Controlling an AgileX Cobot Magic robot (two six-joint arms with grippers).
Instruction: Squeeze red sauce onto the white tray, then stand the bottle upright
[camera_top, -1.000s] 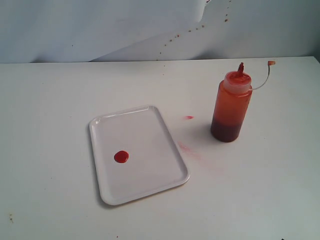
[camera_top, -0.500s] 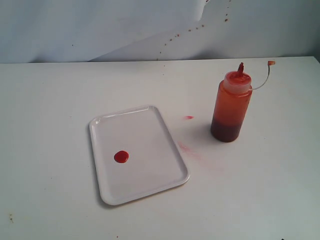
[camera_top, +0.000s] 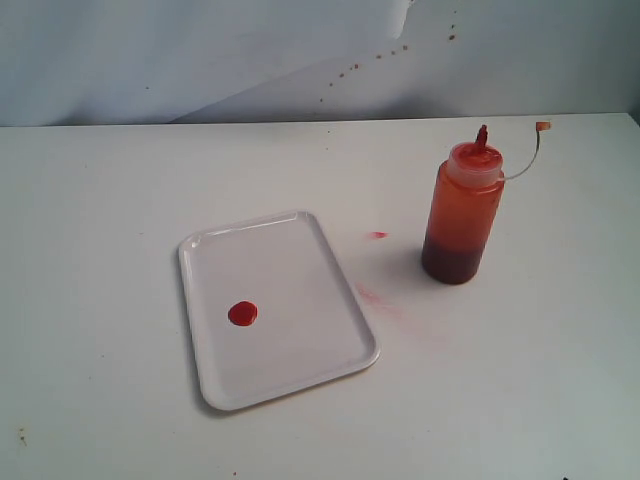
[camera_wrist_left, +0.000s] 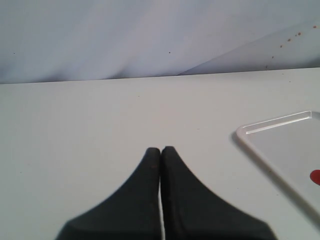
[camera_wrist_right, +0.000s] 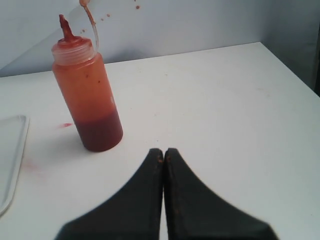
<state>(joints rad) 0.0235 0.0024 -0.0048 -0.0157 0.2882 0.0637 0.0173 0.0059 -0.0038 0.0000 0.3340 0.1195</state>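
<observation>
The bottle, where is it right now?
In the exterior view the bottle stands upright on the table, right of the white tray and apart from it.

One white tray (camera_top: 290, 290) is counted on the single table (camera_top: 100, 200), and one round blob of red sauce (camera_top: 242, 313) is seen on it. One squeeze bottle (camera_top: 462, 215) is present, with one cap (camera_top: 542, 126) on its tether. Two reddish marks are found on the tabletop: a small smear (camera_top: 378, 234) and a fainter smear (camera_top: 375, 296). Two grippers are counted, the left gripper (camera_wrist_left: 160, 150) and the right gripper (camera_wrist_right: 163, 151).
</observation>
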